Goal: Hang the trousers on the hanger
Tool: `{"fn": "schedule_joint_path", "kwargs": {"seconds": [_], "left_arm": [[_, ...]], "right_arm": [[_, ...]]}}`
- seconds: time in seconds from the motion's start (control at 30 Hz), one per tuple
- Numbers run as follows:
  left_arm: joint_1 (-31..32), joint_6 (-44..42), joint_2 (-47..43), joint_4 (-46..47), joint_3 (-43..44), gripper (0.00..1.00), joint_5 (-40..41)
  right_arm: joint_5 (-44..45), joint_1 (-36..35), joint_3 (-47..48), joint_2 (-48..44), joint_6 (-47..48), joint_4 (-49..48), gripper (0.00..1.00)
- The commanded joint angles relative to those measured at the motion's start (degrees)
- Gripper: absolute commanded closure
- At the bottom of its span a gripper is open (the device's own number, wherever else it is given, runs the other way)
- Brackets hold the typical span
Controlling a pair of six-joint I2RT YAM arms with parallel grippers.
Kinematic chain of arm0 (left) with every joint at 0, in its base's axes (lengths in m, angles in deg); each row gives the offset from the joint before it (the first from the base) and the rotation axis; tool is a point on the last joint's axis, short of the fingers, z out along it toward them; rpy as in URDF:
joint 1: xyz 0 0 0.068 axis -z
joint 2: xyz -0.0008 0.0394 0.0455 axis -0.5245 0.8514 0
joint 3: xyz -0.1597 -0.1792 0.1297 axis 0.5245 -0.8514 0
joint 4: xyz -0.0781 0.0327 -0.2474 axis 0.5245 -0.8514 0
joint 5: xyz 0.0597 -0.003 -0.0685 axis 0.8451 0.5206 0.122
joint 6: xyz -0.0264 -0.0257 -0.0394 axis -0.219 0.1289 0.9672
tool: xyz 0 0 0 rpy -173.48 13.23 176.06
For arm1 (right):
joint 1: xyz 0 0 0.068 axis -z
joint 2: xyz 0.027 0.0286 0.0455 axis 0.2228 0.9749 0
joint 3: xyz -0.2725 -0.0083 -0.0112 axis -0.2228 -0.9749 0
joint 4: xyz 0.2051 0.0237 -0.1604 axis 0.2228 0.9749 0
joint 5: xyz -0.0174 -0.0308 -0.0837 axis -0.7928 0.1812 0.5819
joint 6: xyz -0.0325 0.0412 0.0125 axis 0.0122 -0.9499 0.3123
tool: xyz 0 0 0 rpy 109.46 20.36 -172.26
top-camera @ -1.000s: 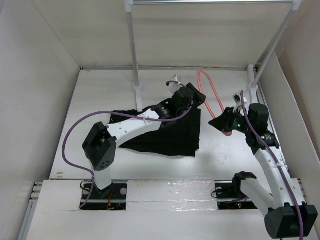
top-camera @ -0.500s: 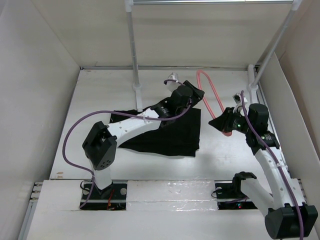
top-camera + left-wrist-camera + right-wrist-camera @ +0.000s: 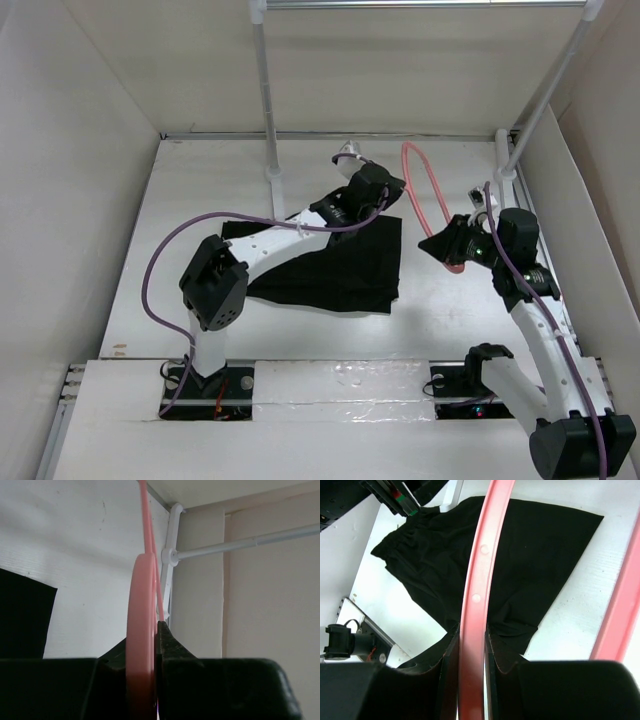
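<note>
Surface (image 3: 190, 210): white and flat. My two arms (image 3: 215, 290) are bolted at its near edge. Pale walls (image 3: 70, 150) box it in left, right and back.

Mid-surface: the trousers (image 3: 340, 270) lie flat and black, and my left arm reaches across them. Just right of them is the hanger (image 3: 476, 570), pink, raised and tilted. Its near end is by my right arm and its far end points at the back wall. Can't tell if it touches the surface.

My left pincer (image 3: 145, 647) is clamped tight on the hanger's far rim. My right pincer (image 3: 472, 635) is closed around a bar at its near end. Neither is on the trousers.

At the back, white rack poles (image 3: 268, 100) rise to a crossbar (image 3: 420, 4). The right pole leans.

Views:
- Top: gives the whole layout, but the grips are too small to judge.
- Left wrist: hanger edge-on between my fingers, with a pole and its bracket (image 3: 170, 555) on the wall behind. Only a black corner of the trousers shows at left.
- Right wrist: looks down past the gripped bar. A second pink bar runs at right. The trousers are beneath, with gathered cloth at upper left.

Counts: arms 2, pincers 2, trousers 1 pair, hanger 1, upright poles 2. There are 2 purple cables (image 3: 152, 280), one per arm.
</note>
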Motion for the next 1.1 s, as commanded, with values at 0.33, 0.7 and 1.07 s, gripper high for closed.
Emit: {"fn": "schedule_joint_path", "kwargs": {"seconds": [0.33, 0.7, 1.07], "left_arm": [[0.2, -4.2, -10.0, 5.2, -14.3, 1.00, -2.3], [3.2, -2.5, -17.5, 10.4, -29.3, 1.00, -2.9], [3.2, -6.2, -7.2, 9.6, -25.2, 1.00, -5.1]], "right_arm": [[-0.3, -2.4, -0.8, -4.3, 7.5, 3.6, 0.29], [-1.2, -2.4, -6.3, -0.8, 7.9, -4.7, 1.00], [3.0, -9.2, -10.4, 13.5, 4.7, -18.0, 0.63]]}}
